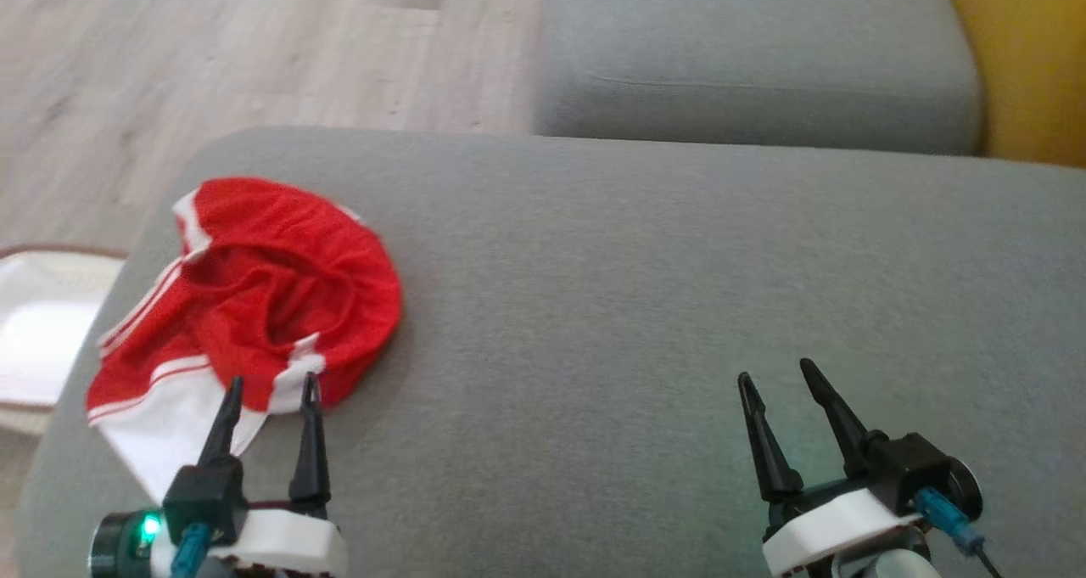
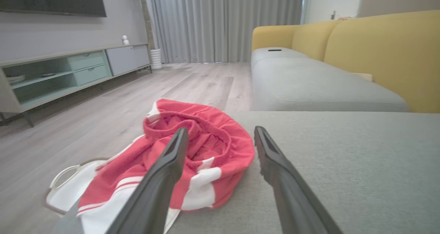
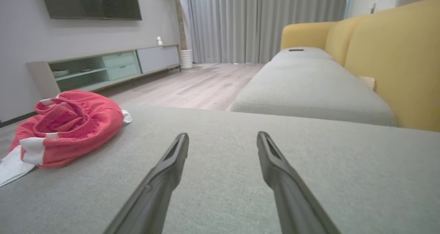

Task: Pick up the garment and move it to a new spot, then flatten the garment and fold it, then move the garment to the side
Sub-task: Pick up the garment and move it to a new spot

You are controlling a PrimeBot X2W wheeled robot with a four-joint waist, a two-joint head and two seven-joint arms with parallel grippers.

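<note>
**Garment close to the cushion edge, both grippers open and empty**

The red and white garment [image 1: 254, 298] lies in a crumpled heap at the left end of the grey cushion [image 1: 636, 306]. Its white part reaches toward the rounded edge. My left gripper [image 1: 273, 379] has its jaws wide apart and holds nothing. In the head view its tips stand over the near hem of the garment, but I cannot tell if they touch the cloth. My right gripper [image 1: 775, 369] is also open and empty. It is over bare cushion, well apart from the garment.

I see some risks from here.

- **Pushing it off:** the heap sits near the edge. If I go forward with the left fingers too low, I think I will push it instead of taking it. It could then slide off toward the white basket [image 1: 34, 332] on the floor below.
- **Weak grip:** if the jaws close on only one thin layer of the hem, the cloth may slip out during the lift.
- **Too much cloth:** if the jaws take several folds together, the garment will probably come down again as a ball, and the flattening will be harder.
- **Catching the cover:** the cushion looks soft. If I press too deep, the fingers may pinch its cover together with the garment.
</note>
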